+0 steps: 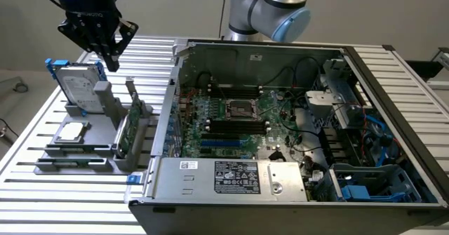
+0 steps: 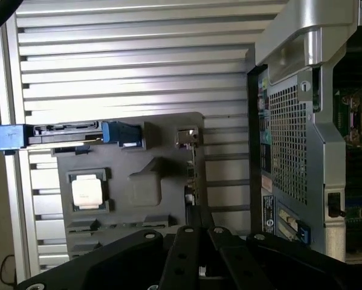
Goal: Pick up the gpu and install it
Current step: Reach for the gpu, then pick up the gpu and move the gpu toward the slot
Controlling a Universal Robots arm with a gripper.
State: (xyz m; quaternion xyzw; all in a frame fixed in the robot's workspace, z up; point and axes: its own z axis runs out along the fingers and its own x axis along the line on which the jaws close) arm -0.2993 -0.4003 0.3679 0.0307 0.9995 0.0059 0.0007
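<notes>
Exterior view: closed fingers (image 1: 110, 53) above hard drive (image 1: 73, 83), gpu (image 1: 126, 132) upright nearby

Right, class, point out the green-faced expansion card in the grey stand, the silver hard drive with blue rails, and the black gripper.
green-faced expansion card (image 1: 124, 134), exterior view, green board face.
silver hard drive (image 1: 79, 87), exterior view, metal casing.
black gripper (image 1: 112, 62), exterior view, closed fingertips.

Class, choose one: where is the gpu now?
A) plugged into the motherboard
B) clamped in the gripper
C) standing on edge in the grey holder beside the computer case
C: the gpu stands on edge in the grey holder beside the computer case; the shut gripper holds nothing.
</notes>
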